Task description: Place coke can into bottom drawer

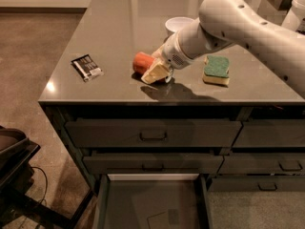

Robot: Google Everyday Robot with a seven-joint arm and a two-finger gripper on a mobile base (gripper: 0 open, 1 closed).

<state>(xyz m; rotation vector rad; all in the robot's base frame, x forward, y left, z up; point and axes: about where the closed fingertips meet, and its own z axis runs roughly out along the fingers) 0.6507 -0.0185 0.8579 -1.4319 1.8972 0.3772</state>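
- Camera view: the coke can (141, 62) lies on its side on the grey countertop (114, 27), near the front edge and about midway between a dark snack packet (86, 67) on one side and a green-and-yellow sponge (216, 69) on the other.
- The gripper (155, 72) is down at the can's near end, its pale tip overlapping the can and casting a shadow on the counter just beside it. Whether it has clamped the can or only sits against it, I cannot tell.
- A white bowl (178, 24) stands behind the arm, apart from the can.
- The bottom drawer (151, 177) is pulled out below the two handled fronts, its grey floor exposed and no can in it.
- Judged step: the pick-up. The can is not yet clear of the counter, so the task is at an early stage.
- The next move calls for a firm hold, a lift clear of the counter edge, then a carry forward and down past the upper drawer fronts to the open drawer. A round can held near one end may roll or slip.
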